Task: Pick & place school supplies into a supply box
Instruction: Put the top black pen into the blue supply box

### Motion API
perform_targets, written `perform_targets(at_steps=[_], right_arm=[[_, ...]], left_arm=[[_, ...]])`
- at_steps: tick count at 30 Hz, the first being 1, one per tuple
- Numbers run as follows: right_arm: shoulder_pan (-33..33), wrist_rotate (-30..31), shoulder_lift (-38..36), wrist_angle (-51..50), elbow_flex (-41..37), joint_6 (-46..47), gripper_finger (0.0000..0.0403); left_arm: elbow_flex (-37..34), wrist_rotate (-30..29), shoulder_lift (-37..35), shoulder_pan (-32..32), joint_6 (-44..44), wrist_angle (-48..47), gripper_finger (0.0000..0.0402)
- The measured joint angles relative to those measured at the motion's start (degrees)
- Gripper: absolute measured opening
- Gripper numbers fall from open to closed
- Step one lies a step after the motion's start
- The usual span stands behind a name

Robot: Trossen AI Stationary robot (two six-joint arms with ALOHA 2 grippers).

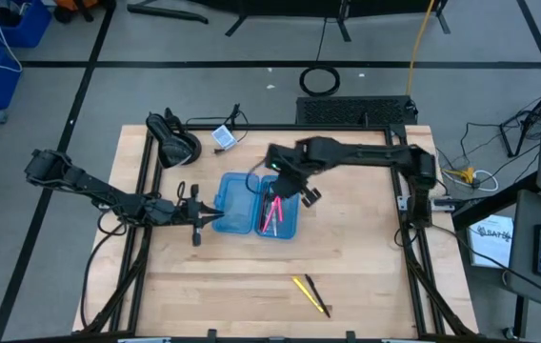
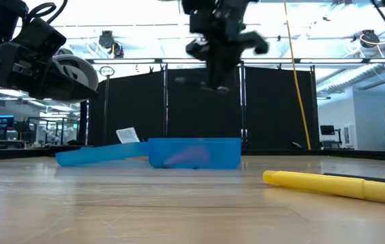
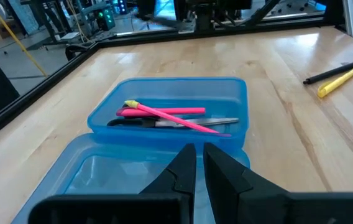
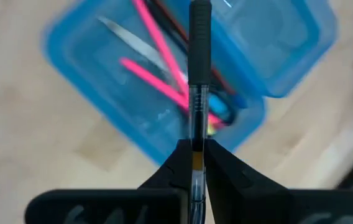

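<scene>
High view: pale wooden table in a black frame, grey floor around it, a coiled black cable beyond the far edge and a dark blue bin at the top left corner. The supply box lies open mid-table, two blue halves side by side. Near the front edge a yellow pen and a black pen lie side by side, well apart from the box. Black headphones and a small card sit at the far left of the table. The left gripper reaches in low from the left, its tip at the box's left half; the right gripper hangs over the right half, arm stretched from the right. Low view: office space behind black curtains; the box shows as a blue wall with its lid flat to the left, the yellow pen close in the foreground, the right gripper high above the box. Left wrist view: fingers together, holding nothing, over the empty half; the far half holds two pink pens and the scissors. Right wrist view: jaws clamped on a clear pen with a black cap, above the filled half.
</scene>
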Motion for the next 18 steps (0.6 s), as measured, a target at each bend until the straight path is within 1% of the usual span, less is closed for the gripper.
perform_targets(at_steps=[2,4,6,8,11,14,18], right_arm=[[-1.15,0.03,2.2,-0.09,1.83,-4.29,0.0017],[-1.5,0.87,3.81,-0.5,2.36,-10.69,0.0017],[-0.98,3.22,5.18,-0.71,2.42,-16.52,0.0017],[-0.63,5.71,6.98,-0.19,2.42,-20.05,0.0021],[-0.37,6.01,9.6,-0.31,2.42,-23.33,0.0026],[0.3,7.4,12.27,0.5,2.42,-25.14,0.002],[0.86,6.14,15.87,1.36,2.41,-27.03,0.0016]], left_arm=[[0.02,0.03,0.0,-0.02,-0.03,-0.48,0.0037],[0.02,0.05,0.0,0.0,-0.4,-0.98,0.0037],[0.02,0.18,0.0,-0.02,-0.64,-2.01,0.0037],[0.02,0.6,0.0,0.0,-1.04,-2.68,0.0037],[0.02,1.06,0.0,0.0,-1.78,-4.12,0.0037],[0.02,1.16,0.0,-0.02,-2.63,-5.41,0.0037],[0.02,1.21,0.0,-0.02,-3.39,-6.08,0.0037]])
